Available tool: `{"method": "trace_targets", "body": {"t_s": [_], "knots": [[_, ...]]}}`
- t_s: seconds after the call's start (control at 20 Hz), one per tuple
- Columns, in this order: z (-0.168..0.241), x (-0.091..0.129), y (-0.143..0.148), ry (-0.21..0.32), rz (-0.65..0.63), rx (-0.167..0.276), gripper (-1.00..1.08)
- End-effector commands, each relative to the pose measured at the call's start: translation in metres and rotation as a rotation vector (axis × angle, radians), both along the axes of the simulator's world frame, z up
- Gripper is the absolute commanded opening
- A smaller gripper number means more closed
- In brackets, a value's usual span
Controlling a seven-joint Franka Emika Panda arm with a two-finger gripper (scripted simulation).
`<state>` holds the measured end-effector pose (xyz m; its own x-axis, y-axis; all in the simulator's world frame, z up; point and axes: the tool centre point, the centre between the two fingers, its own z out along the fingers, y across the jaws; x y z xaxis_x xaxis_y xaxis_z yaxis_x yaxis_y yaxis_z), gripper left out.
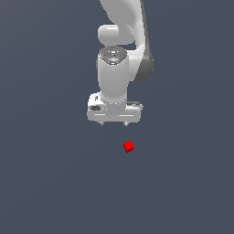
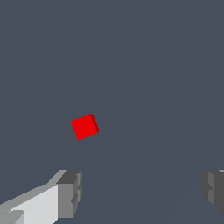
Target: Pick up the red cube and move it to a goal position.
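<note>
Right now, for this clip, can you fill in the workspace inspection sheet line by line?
Surface: plain dark grey-blue ground, no markings.
Job's things: red cube lies alone on the ground, turned at an angle, not gripped; no goal marker seen.
Clutter: nothing seen.
Grippers: gripper open, fingers wide apart, nothing between them; the cube sits ahead of the fingers in the wrist view, apart from both.
Cables: nothing seen.
Surroundings: nothing seen beyond the white arm.

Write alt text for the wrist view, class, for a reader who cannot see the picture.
A small red cube lies alone on a plain dark grey-blue surface, turned at a slight angle. Two grey fingertips of the robot's open hand show at the picture's edge, set wide apart, with nothing between them; the cube is clear of both.
</note>
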<state>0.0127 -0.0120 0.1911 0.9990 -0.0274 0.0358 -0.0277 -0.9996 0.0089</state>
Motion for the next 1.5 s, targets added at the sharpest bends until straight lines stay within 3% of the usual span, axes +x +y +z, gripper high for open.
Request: {"method": "trace_targets", "body": {"t_s": [0.0, 0.45, 1.1, 1.45], "knots": [[0.0, 0.0, 0.0, 0.0, 0.0, 0.0, 1.0], [-0.025, 0.005, 0.01, 0.005, 0.055, 0.001, 1.0], [-0.129, 0.02, 0.054, 0.027, 0.286, 0.005, 1.0], [-0.164, 0.023, 0.069, 0.035, 0.363, 0.005, 1.0]]}}
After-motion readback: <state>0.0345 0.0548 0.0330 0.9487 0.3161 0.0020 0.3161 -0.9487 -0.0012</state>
